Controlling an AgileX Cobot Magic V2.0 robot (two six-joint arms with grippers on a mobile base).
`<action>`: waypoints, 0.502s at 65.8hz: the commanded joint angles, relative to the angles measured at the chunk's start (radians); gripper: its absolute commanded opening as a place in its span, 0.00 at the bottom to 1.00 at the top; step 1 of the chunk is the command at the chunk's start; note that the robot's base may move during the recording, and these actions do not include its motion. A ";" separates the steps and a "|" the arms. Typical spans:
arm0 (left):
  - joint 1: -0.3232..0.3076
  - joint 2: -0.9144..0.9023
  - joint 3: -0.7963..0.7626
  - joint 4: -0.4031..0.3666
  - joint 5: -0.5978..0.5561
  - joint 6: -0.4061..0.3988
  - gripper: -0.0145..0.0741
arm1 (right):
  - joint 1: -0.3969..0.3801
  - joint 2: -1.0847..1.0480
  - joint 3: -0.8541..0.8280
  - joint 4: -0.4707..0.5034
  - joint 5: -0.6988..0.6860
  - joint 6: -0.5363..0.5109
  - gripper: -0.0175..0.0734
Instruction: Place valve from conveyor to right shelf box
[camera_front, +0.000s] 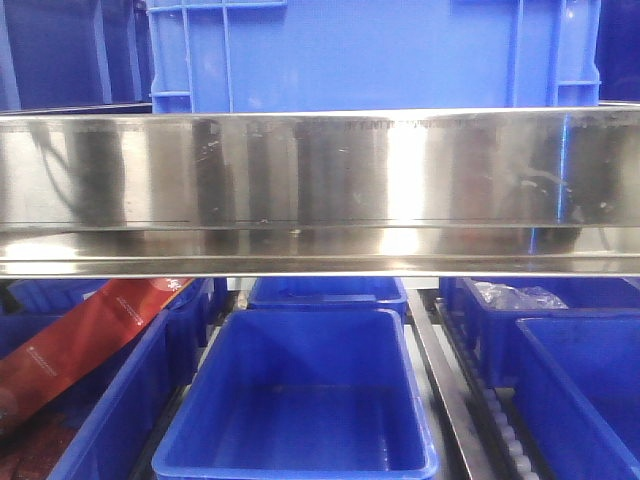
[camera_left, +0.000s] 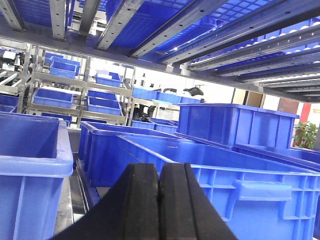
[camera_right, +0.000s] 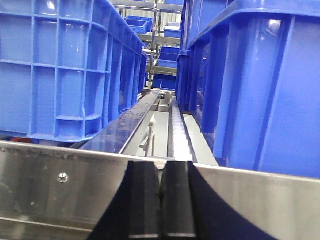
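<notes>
No valve shows in any view. The front view faces a shelf: a steel rail (camera_front: 320, 180) runs across it, with blue shelf boxes below, one in the middle (camera_front: 300, 400) and one at the right (camera_front: 585, 390). Neither gripper appears in that view. My left gripper (camera_left: 159, 170) is shut with nothing between its black fingers and points over a blue box (camera_left: 240, 185). My right gripper (camera_right: 160, 167) is also shut and empty. It sits close in front of a steel rail (camera_right: 60, 185), between two tall blue boxes (camera_right: 65, 70) (camera_right: 265, 85).
A large blue crate (camera_front: 370, 55) stands on the upper shelf level. A red packet (camera_front: 90, 335) lies in the lower left box and clear plastic bags (camera_front: 515, 296) in a right rear box. A roller track (camera_right: 179, 135) runs between the boxes. More racks of blue bins (camera_left: 55, 95) stand behind.
</notes>
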 joint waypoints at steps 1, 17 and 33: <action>0.005 -0.004 0.000 0.003 -0.014 0.001 0.04 | 0.003 -0.007 0.002 -0.009 -0.008 -0.006 0.01; 0.005 -0.004 0.000 0.003 -0.014 0.001 0.04 | 0.003 -0.007 0.002 -0.009 -0.008 -0.006 0.01; 0.005 -0.004 0.000 0.003 -0.014 0.001 0.04 | 0.003 -0.007 0.002 -0.009 -0.008 -0.006 0.01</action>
